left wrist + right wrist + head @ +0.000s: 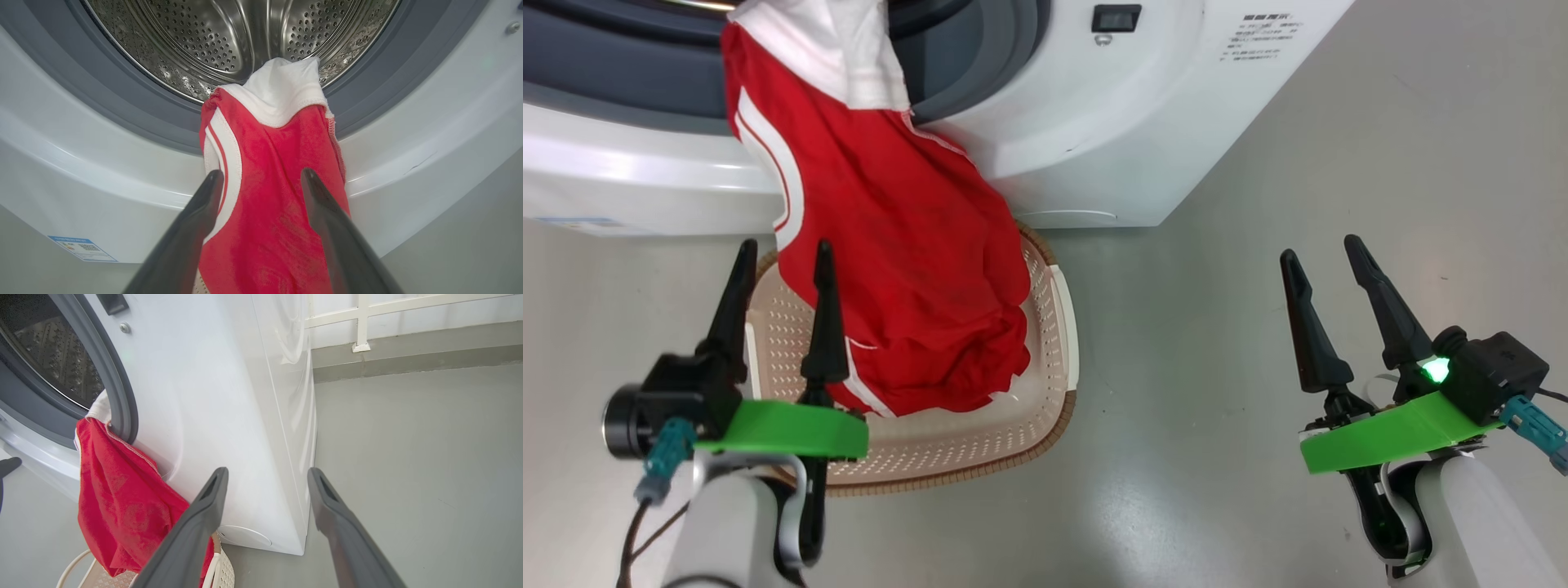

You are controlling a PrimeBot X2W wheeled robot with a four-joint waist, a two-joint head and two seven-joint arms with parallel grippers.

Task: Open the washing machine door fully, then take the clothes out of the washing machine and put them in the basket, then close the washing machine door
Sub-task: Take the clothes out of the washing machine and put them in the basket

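**Red garment draped from drum mouth into basket**

The clothes [907, 269] hang out of the washing machine [1094, 147]. Their white top end lies over the grey gasket [122, 102] at the lip of the drum [229, 36]. The red lower part is bunched in the basket [980, 425], just in front of the machine.

Left gripper [786, 247]: fingers spread, holding nothing, close before the cloth. It may be brushing the cloth, hard to judge.

Right gripper [1321, 247]: fingers spread, holding nothing, well apart over the floor [1217, 367].
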